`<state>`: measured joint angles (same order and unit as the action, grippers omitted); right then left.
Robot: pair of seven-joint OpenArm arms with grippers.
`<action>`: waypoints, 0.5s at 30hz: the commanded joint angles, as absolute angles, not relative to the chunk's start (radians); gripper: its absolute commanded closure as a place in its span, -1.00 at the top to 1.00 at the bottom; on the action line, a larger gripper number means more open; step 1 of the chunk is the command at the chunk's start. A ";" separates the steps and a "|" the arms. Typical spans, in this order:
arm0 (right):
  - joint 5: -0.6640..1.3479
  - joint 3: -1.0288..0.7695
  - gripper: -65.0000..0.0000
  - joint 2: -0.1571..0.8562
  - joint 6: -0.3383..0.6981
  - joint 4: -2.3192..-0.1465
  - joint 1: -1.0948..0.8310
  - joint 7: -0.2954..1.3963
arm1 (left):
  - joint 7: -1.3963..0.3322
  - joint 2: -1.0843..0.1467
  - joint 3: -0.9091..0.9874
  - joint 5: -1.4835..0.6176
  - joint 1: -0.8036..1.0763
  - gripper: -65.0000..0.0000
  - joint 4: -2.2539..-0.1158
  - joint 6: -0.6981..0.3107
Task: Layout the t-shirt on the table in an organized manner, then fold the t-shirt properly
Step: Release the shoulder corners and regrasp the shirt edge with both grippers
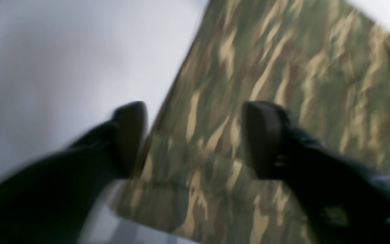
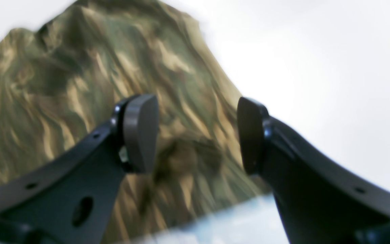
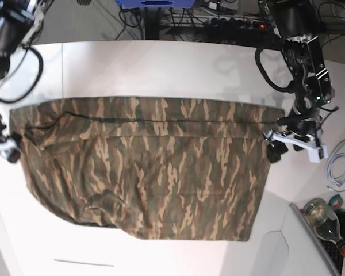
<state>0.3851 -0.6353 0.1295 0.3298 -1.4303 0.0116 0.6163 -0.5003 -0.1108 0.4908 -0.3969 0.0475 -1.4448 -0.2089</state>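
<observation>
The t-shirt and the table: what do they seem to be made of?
The t-shirt: soft woven or knit cloth, matte, camouflage print; it wrinkles and drapes in folds. The table: hard, smooth white board, probably laminate or plastic, faintly glossy; it shows soft reflections and a thin seam.

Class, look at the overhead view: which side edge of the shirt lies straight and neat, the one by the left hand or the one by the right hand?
The edge by the left hand; there the shirt runs straight, while the other side is rumpled.
</observation>
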 commanded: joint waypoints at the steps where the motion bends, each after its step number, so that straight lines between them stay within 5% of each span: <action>1: 0.407 -0.624 0.09 0.125 0.363 -1.509 0.001 0.604 | -0.478 -0.120 0.513 -0.406 0.047 0.70 -1.497 -0.208; 7: 0.407 -0.670 0.09 0.004 0.423 -1.751 -0.240 0.595 | -0.479 -0.101 0.567 -0.406 0.216 0.73 -1.618 -0.329; 15: 0.486 -0.789 0.09 -0.133 0.426 -1.733 -0.338 0.595 | -0.352 -0.062 0.688 -0.407 0.260 0.73 -1.360 -0.478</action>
